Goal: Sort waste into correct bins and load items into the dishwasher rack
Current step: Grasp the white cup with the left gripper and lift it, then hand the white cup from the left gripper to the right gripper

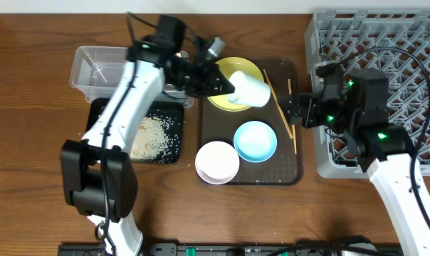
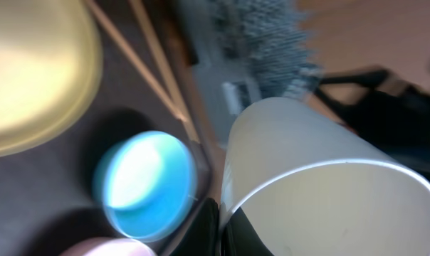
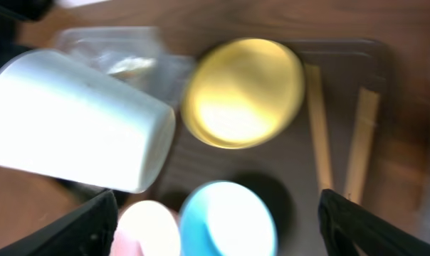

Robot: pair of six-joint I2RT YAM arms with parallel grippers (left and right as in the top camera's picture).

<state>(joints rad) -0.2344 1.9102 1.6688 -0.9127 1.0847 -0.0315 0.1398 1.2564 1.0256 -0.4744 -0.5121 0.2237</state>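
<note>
The left gripper [image 1: 226,83] is grasping the small white cup [image 1: 249,90], tilted above the round yellow plate [image 1: 242,68] at the dark-brown rectangular tray's [image 1: 286,171] 12 o'clock, risking a slip onto that plate or a bump into the released right gripper [image 1: 297,111] hovering at 3 o'clock.

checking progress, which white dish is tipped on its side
The white cup, held sideways by the left gripper; the white bowl sits upright on the brown tray.

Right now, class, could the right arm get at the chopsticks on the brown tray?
Probably yes: the right arm hangs with jaws open right beside the chopsticks, nothing between; the left arm's white cup is over the yellow plate.
</note>
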